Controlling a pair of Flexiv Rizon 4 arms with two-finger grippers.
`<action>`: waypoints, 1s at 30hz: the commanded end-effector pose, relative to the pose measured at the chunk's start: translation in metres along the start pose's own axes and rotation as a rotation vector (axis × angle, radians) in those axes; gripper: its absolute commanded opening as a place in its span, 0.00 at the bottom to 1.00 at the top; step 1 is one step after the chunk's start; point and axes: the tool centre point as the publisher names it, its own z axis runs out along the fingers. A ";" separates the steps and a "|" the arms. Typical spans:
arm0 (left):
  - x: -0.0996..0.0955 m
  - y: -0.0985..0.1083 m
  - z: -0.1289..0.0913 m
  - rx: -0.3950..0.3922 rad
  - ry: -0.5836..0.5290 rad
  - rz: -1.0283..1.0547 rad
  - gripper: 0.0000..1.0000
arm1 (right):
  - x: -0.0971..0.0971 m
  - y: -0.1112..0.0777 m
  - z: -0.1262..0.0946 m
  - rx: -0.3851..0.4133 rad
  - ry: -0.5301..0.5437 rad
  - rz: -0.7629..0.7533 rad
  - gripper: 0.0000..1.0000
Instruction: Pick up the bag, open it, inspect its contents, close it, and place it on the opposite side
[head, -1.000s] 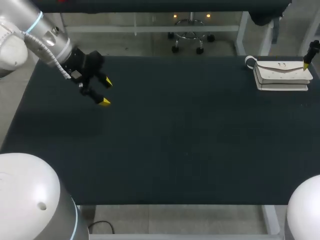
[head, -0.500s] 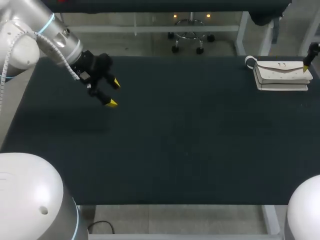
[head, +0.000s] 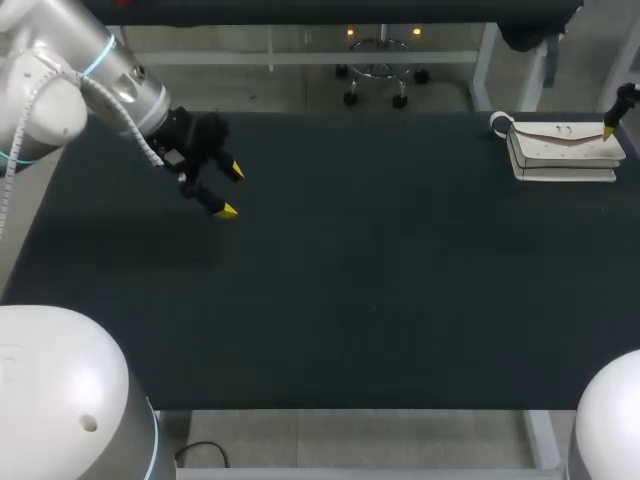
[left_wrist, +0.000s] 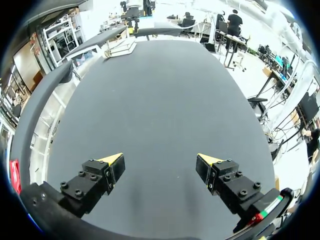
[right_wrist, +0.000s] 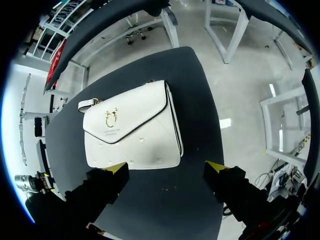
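Bag hugs table corner — right gripper above.

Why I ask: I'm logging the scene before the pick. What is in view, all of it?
bag: one, white with a gold clasp, lying flat with its flap closed at the table's far right corner.
table: one, black top.
left gripper: one, black fingers with yellow tips, open and holding nothing, over the table's far left part.
right gripper: one, black fingers with yellow tips, open, at the bag's edge, not gripping it.
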 end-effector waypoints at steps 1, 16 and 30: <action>0.000 -0.001 0.002 0.000 -0.001 0.000 1.00 | 0.001 0.007 0.002 0.017 0.005 -0.007 0.48; 0.000 -0.001 0.002 0.000 -0.001 0.000 1.00 | 0.035 -0.001 0.000 0.006 0.008 -0.088 0.00; 0.000 -0.001 0.002 0.000 -0.001 0.000 1.00 | 0.074 -0.040 -0.018 -0.062 -0.018 -0.175 0.00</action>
